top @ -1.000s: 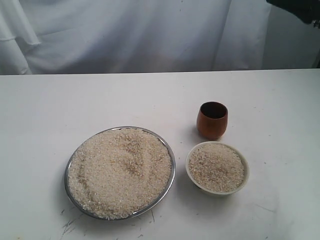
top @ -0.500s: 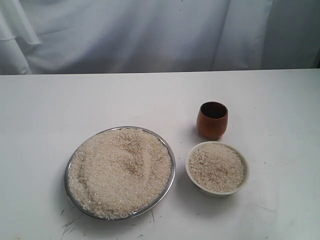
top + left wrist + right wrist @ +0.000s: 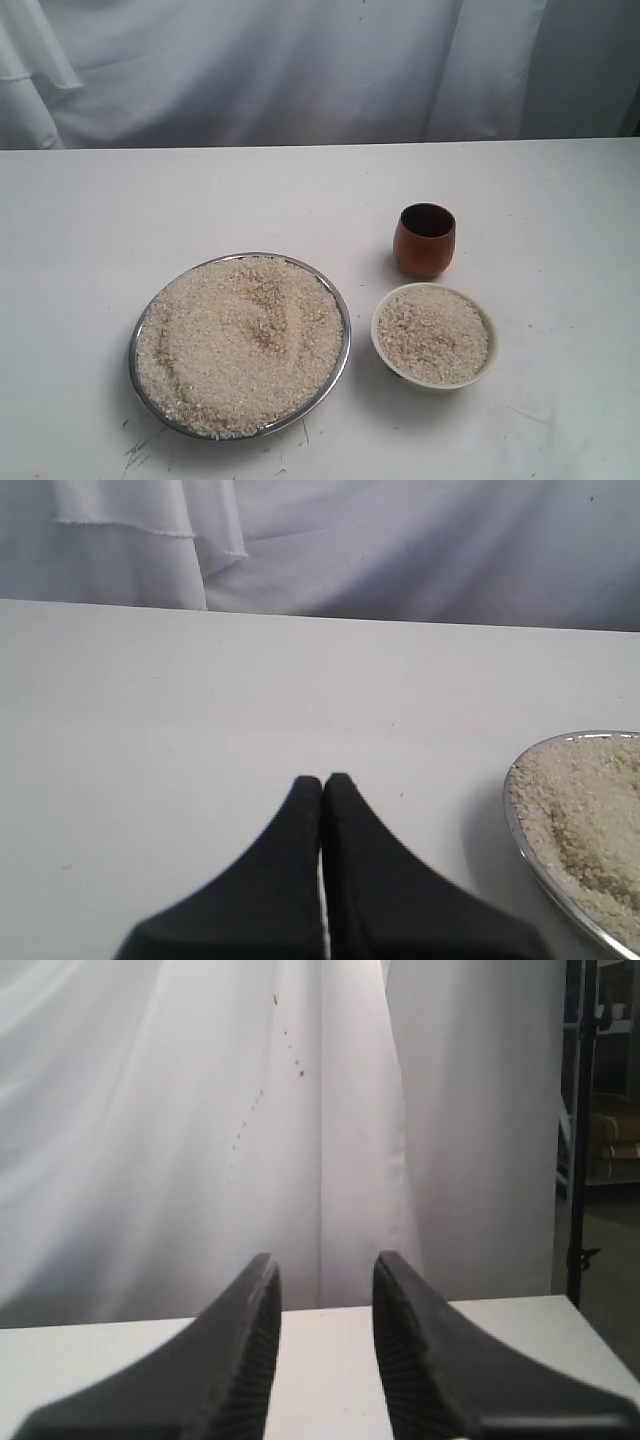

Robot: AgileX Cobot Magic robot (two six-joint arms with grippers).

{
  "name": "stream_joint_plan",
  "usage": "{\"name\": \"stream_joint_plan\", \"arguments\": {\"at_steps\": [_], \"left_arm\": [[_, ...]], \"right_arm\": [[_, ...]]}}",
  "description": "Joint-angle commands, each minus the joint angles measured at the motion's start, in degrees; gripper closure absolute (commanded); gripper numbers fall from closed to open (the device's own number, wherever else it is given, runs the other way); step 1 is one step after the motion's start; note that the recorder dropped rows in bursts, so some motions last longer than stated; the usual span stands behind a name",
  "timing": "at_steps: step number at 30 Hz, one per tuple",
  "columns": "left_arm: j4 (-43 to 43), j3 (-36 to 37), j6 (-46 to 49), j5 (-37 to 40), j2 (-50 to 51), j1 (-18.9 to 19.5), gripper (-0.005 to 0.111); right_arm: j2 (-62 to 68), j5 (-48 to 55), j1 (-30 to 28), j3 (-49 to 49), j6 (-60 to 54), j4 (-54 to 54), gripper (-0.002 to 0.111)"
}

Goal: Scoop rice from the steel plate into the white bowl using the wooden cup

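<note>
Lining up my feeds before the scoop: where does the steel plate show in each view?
Exterior: steel plate lower left, beside the white bowl.
Left wrist: partly seen, cut by the frame edge.
Right wrist: not in it.
Shared landmark: the white curtain behind the table.

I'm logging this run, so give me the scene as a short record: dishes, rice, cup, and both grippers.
steel plate: left of bowl, heaped with rice
white bowl: right of plate, apart from it, filled with rice
wooden cup: upright just behind bowl, unheld, inside dark
left gripper: fingers shut, empty, well clear of plate
right gripper: fingers open, empty, facing the curtain
</note>
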Motion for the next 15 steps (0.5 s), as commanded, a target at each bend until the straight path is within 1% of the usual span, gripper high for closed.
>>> {"name": "stream_joint_plan", "arguments": {"at_steps": [1,3,4,6,7,9,11,13,15], "left_arm": [[0.1,0.3,0.0,-0.8,-0.2,-0.2,0.107],[0.1,0.3,0.0,-0.8,-0.2,-0.2,0.107],[0.1,0.3,0.0,-0.8,-0.2,-0.2,0.107],[0.1,0.3,0.0,-0.8,-0.2,-0.2,0.107],[0.1,0.3,0.0,-0.8,-0.2,-0.2,0.107],[0.1,0.3,0.0,-0.8,-0.2,-0.2,0.107],[0.1,0.3,0.0,-0.8,-0.2,-0.2,0.107],[0.1,0.3,0.0,-0.8,-0.2,-0.2,0.107],[0.1,0.3,0.0,-0.8,-0.2,-0.2,0.107]], "right_arm": [[-3.3,-2.7,0.4,6.0,-1.6,6.2,0.079],[-3.9,-2.7,0.4,8.1,-13.2,18.6,0.079],[-4.4,-3.0,0.4,9.5,-22.7,27.4,0.079],[-5.0,-3.0,0.4,11.1,-34.2,37.8,0.079],[-5.3,-2.3,0.4,12.2,-41.9,45.6,0.079],[-6.0,-0.1,0.4,13.2,-52.0,54.8,0.079],[-7.1,3.2,0.4,14.3,-62.2,62.7,0.079],[-8.0,5.7,0.4,15.5,-68.7,67.5,0.079],[-9.0,6.9,0.4,16.9,-69.6,67.7,0.079]]}}
